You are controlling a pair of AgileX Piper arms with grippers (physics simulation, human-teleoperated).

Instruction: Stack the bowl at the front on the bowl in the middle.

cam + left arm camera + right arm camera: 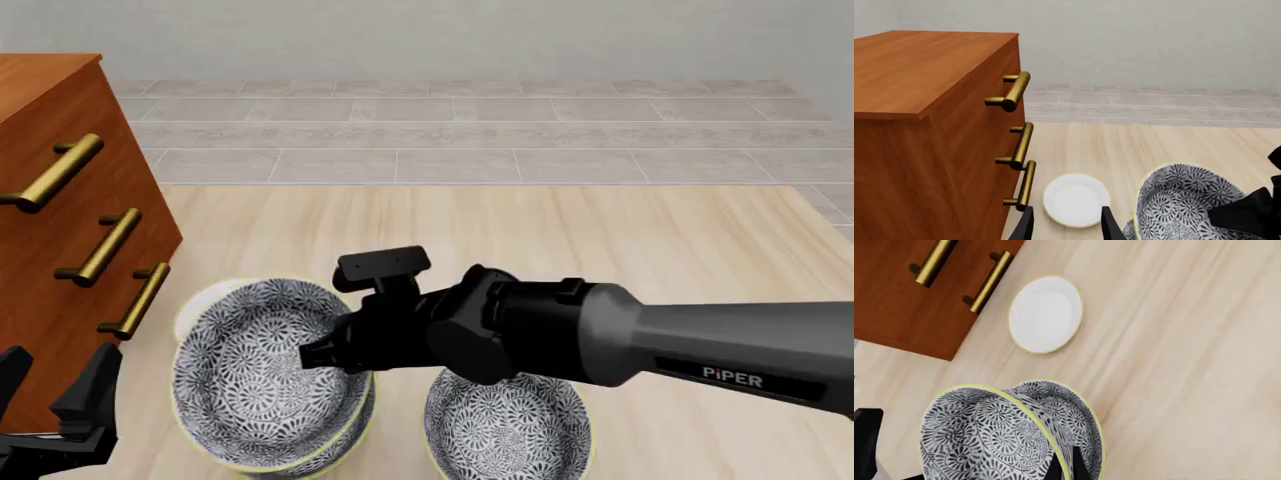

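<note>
Evidently pinched at its rim by the right gripper [1066, 467], the bowl at the front [260, 375] – tilted over the bowl in the middle [1077, 415], ready for nesting. Left gripper [1066, 223] spread apart, idle.

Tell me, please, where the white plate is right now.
In the right wrist view the white plate lies flat on the table, beside the wooden drawer cabinet and beyond the patterned bowls.

Floral front bowl [260, 370] tilts above the middle bowl [340, 440].
</note>
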